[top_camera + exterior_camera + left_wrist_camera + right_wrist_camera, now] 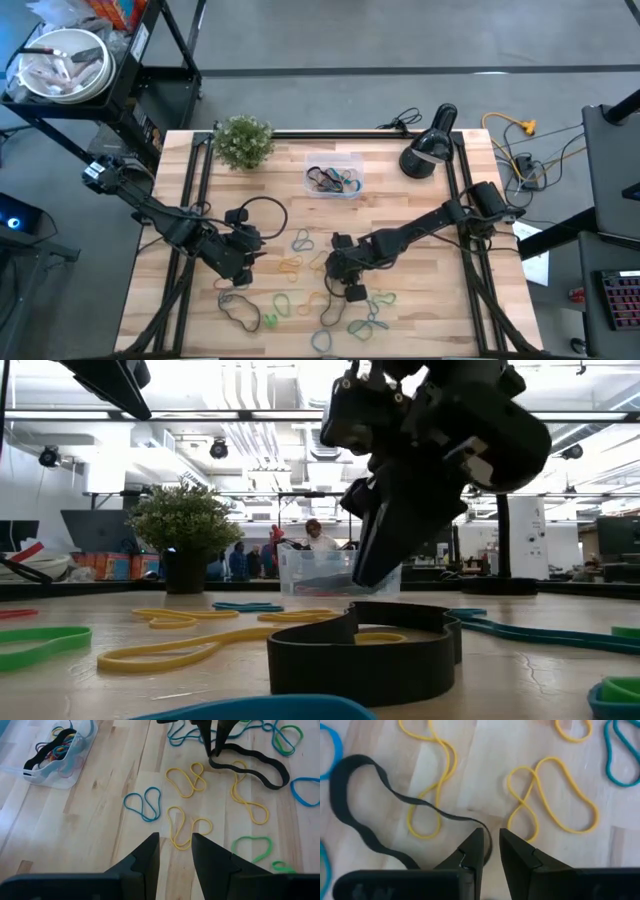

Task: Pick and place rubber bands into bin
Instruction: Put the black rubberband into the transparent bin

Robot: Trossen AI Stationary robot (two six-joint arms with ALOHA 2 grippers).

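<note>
Many rubber bands in yellow (186,780), blue (145,802) and green (252,845) lie flat on the wooden table. The clear bin (312,165) at the far middle holds several bands. My right gripper (491,834) is down at the table, at one end of a wide black band (350,820) that stands on its edge (360,650). Its fingers are slightly apart, one inside the loop and one outside. My left gripper (175,837) hovers open above a yellow band (182,827), holding nothing. My right gripper slants down from the table's right side, and the black band's end fold (488,845) runs through the gap, close against one finger (475,845). Bare wood shows beside it in the gap. Whether the fingers touch the band I cannot tell. The band rests on the table.
A small potted plant (243,140) stands at the far left and a black desk lamp (428,150) at the far right. Another black band (238,310) lies near the front left. People show in the room beyond the table (315,538).
</note>
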